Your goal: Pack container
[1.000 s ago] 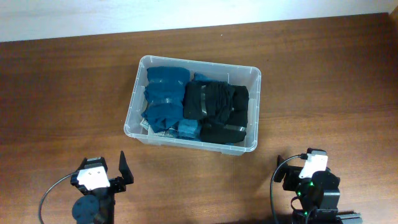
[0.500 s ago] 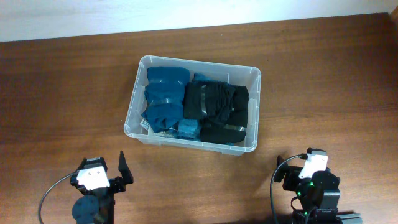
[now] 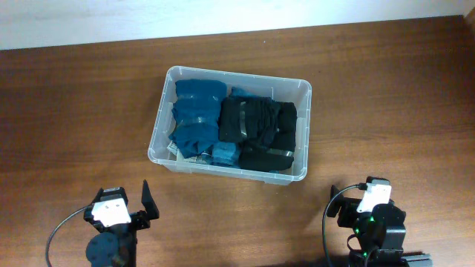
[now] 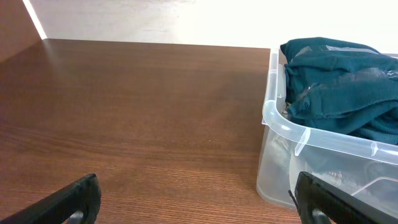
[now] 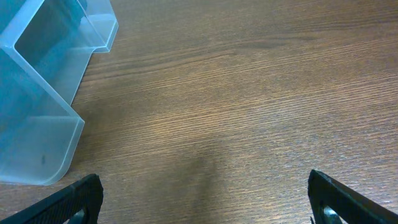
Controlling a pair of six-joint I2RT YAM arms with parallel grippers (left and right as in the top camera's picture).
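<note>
Plastic container, clear, in the middle of the brown wooden table, set slightly askew. Packed with folded teal garments on the left and black garments on the right. Well apart from both arms at the near edge. At near left, left gripper spread wide and empty, facing the tub's near-left corner, teal cloth heaped above the rim. At near right, right gripper likewise wide and empty over bare wood, tub corner to its far left.

Dark wooden table beneath a pale wall, evenly lit.
</note>
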